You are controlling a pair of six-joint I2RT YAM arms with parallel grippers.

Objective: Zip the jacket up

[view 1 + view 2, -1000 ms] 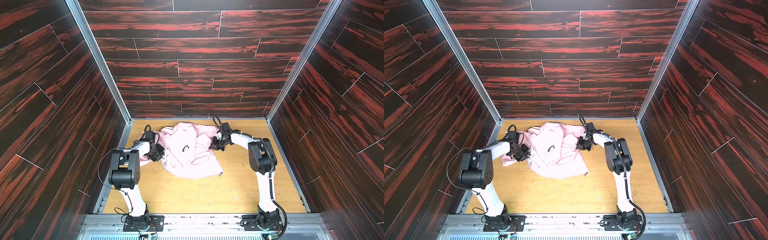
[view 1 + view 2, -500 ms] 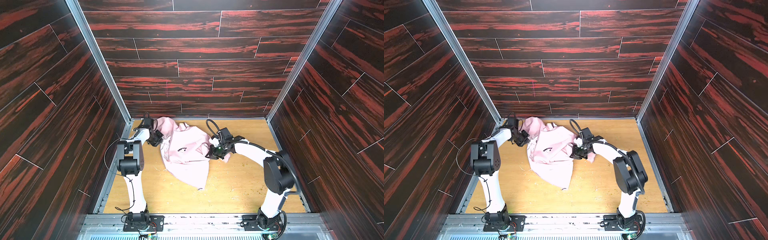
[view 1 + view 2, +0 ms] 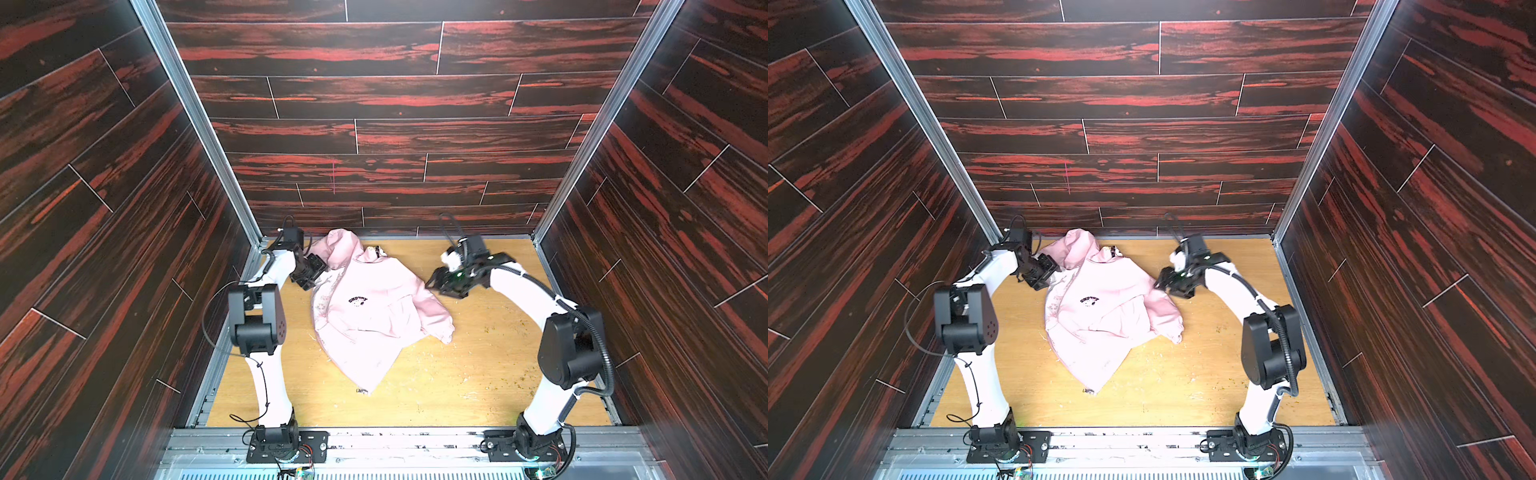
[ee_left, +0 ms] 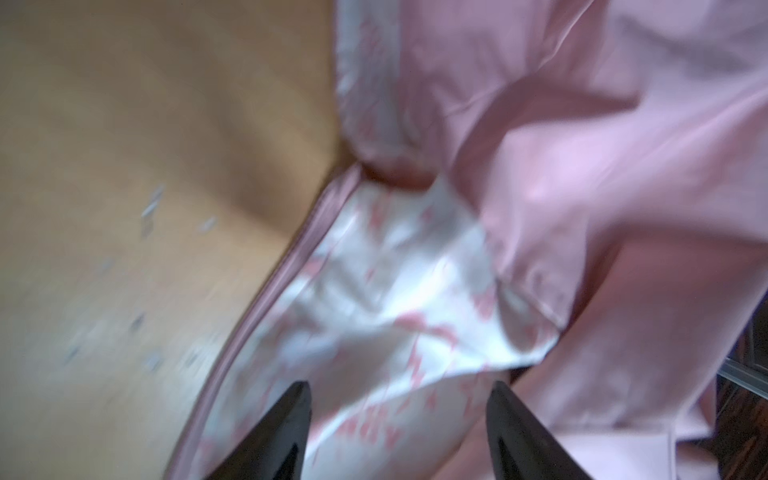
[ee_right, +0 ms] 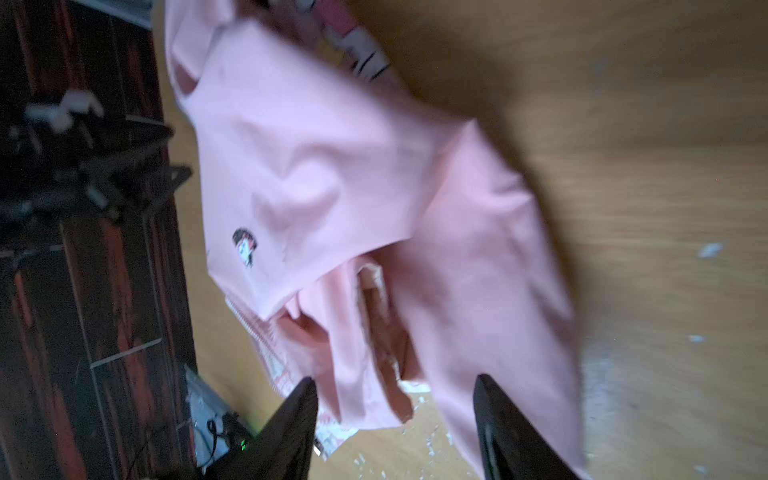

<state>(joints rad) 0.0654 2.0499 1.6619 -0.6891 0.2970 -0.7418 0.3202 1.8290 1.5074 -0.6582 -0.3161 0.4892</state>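
In both top views the dark chest logo (image 3: pixel 358 301) carried curved letters, too small to read with certainty. The pink jacket (image 3: pixel 374 328) lay crumpled on the surface (image 3: pixel 478 374), its hood (image 3: pixel 338 245) toward 12 o'clock. The left pincer (image 3: pixel 309 272) was at the jacket's 10 o'clock edge and the right pincer (image 3: pixel 436 284) at its 2 o'clock.

In the left wrist view the left pincer stood spread over the white lining (image 4: pixel 374 291), which had pink marks.

In the right wrist view the right pincer also stood spread and pinched nothing. The jacket's front gaped open.

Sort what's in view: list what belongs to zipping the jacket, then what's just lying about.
Belongs to the job:
jacket, crumpled, front open
left gripper, open
right gripper, open

Just lying about:
pale scraps scattered on the wooden table
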